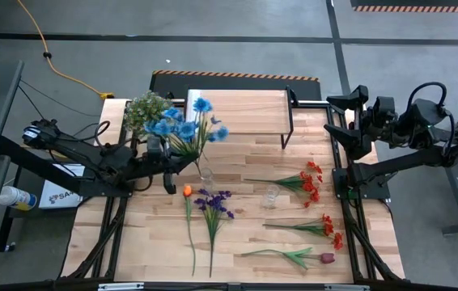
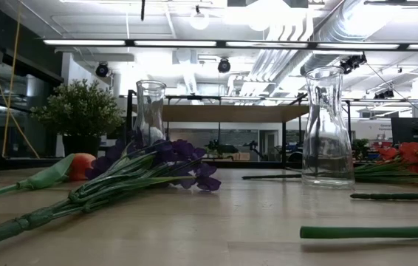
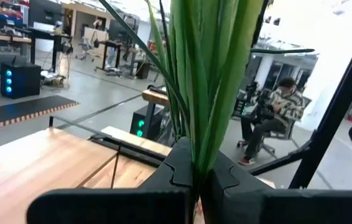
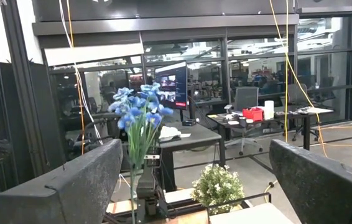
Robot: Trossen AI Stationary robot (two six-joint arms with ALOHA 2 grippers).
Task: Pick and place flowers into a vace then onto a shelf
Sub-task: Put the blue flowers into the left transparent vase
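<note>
Over wooden table (image 1: 245, 234), left gripper (image 1: 167, 166) pinching upright blue flowers (image 1: 182, 125), blooms up; right gripper (image 1: 336, 115) spread.

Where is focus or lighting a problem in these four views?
Low view: the purple flowers and near stems look soft, ceiling strips glare. Left wrist view: the held green stems blur up close against a blown-out bright background. Right wrist view: dim room. High view: even.

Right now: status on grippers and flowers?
Left gripper shut on blue flowers, held near a glass vase. Right gripper open, parked at table edge. Shelf bare; other flowers on table.
</note>
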